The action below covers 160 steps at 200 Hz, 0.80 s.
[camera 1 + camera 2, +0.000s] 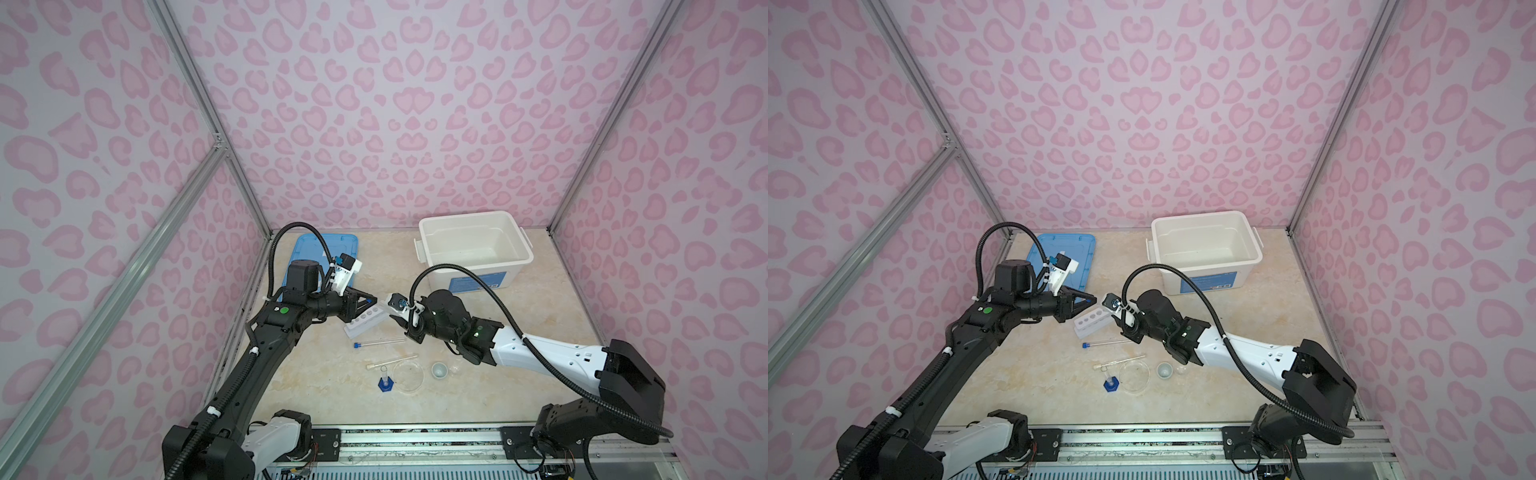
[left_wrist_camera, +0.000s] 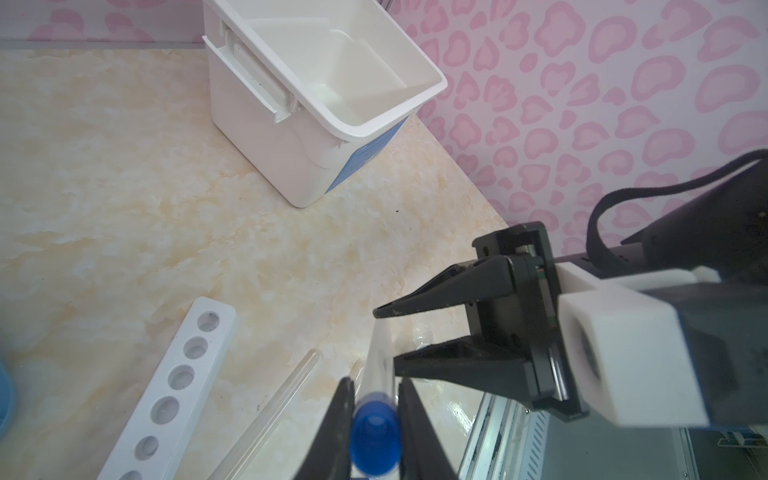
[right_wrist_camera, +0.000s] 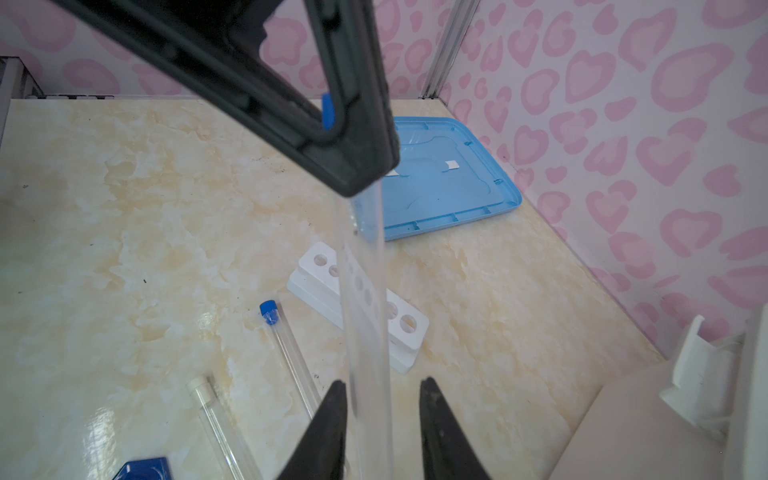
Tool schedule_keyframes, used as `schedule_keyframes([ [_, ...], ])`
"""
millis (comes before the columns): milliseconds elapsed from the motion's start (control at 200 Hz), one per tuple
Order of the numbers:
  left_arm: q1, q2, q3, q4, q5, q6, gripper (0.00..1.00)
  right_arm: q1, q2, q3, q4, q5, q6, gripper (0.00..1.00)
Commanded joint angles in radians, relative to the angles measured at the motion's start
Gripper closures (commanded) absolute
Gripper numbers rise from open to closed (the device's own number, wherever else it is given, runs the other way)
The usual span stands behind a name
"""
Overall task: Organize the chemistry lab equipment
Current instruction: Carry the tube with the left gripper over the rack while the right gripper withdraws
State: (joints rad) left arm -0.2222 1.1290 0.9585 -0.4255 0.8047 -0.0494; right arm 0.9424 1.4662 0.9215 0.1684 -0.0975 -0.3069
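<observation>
My left gripper [image 2: 376,386] is shut on a blue-capped test tube [image 2: 374,432], gripped just below the cap and held above the table. The tube's clear far end passes between the fingers of my right gripper [image 3: 383,382], which stand open with a gap beside the glass. Below them lies the white six-hole rack [image 1: 365,322]. In front of it, in both top views, lie a second blue-capped tube [image 1: 378,343] and a white-capped tube [image 1: 392,361]. The blue-based cylinder [image 1: 385,380], petri dish [image 1: 409,376] and small white cup [image 1: 439,370] sit nearer the front.
A big white bin [image 1: 476,249] stands open at the back right. Its blue lid [image 1: 309,249] lies flat at the back left, partly under my left arm. Patterned walls close in the table on three sides.
</observation>
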Motion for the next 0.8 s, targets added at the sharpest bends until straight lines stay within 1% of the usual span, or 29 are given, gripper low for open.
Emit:
schedule_keyframes([
  [0,0.001,0.002,0.025,-0.040,-0.038,0.042,0.81,0.002,-0.003,-0.011,0.030,0.019,0.018,0.63],
  [110,0.000,-0.002,0.060,-0.093,-0.135,0.082,0.81,-0.001,-0.034,-0.033,0.026,0.037,0.032,0.59],
  [265,0.000,0.030,0.156,-0.199,-0.257,0.137,0.79,-0.037,-0.105,-0.080,0.009,0.041,0.060,0.58],
  [400,0.000,0.077,0.228,-0.261,-0.332,0.171,0.79,-0.083,-0.160,-0.126,0.002,0.017,0.099,0.60],
  [525,-0.003,0.120,0.289,-0.302,-0.396,0.198,0.79,-0.109,-0.193,-0.164,0.015,0.004,0.129,0.60],
  [795,-0.047,0.223,0.364,-0.326,-0.521,0.227,0.79,-0.128,-0.205,-0.211,0.049,-0.005,0.155,0.61],
])
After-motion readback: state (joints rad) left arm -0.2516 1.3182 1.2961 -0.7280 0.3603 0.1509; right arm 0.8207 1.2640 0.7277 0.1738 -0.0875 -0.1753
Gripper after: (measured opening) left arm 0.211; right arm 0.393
